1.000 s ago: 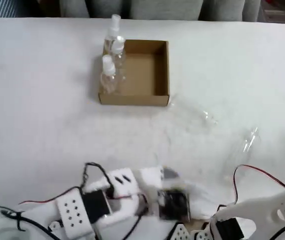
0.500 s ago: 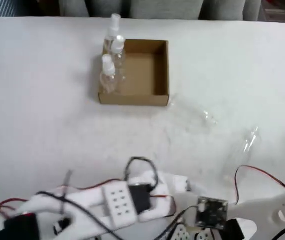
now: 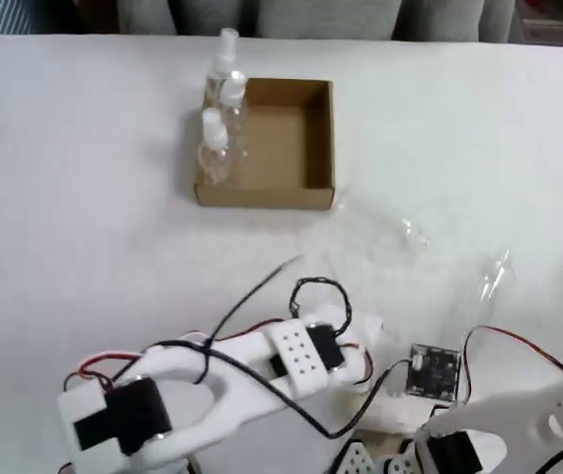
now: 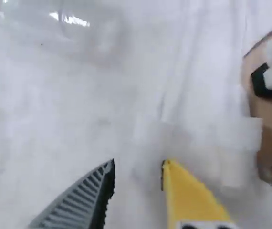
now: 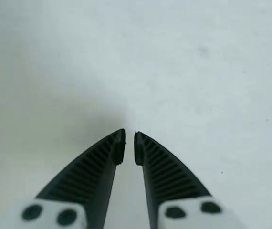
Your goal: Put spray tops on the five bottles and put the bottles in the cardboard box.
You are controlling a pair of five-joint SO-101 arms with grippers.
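While capped bottles [image 3: 215, 148] stand in the box [image 3: 291, 138], two bottles [image 3: 380, 222] lie outside.

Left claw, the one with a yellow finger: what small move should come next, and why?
Probably edge right and down toward the white spray top lying on the table ahead. The left claw is open and empty, and that spray top is not yet on a bottle.

Clear glossy plastic bottles [image 3: 213, 150], matt brown cardboard box [image 3: 291, 138].
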